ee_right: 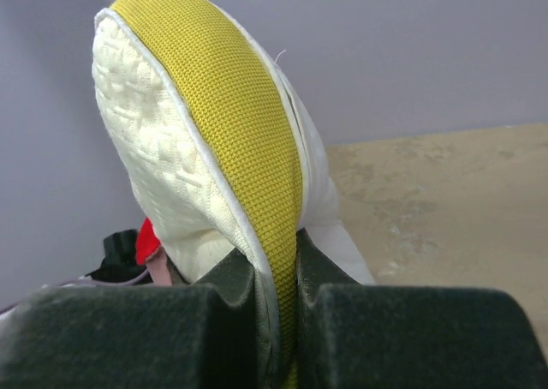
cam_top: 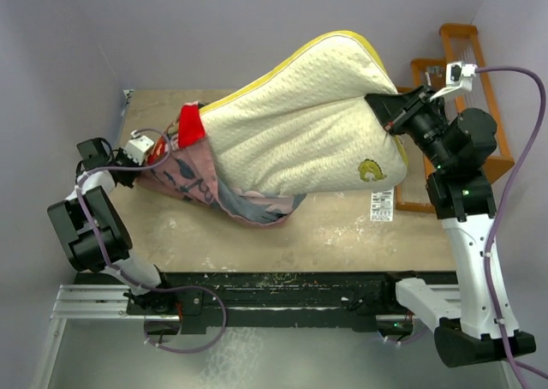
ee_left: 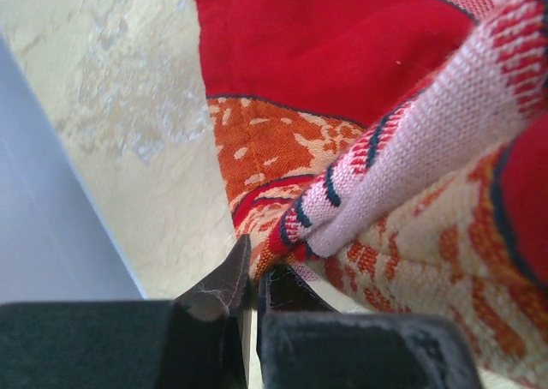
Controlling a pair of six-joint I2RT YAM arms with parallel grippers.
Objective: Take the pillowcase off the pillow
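Pillow (cam_top: 300, 123): covered in matt, quilted white cloth, edged by a coarse-knit yellow band (ee_right: 223, 123). Pillowcase (ee_left: 342, 46): woven from matt cloth, coarsely ribbed on its pale inside. Table (cam_top: 360, 235): finished matt, mottled and scuffed.

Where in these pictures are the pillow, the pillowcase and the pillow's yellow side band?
pillow (cam_top: 300, 123), top view, quilted white face.
pillowcase (ee_left: 342, 38), left wrist view, red fabric.
yellow side band (ee_right: 227, 89), right wrist view, upper curve.
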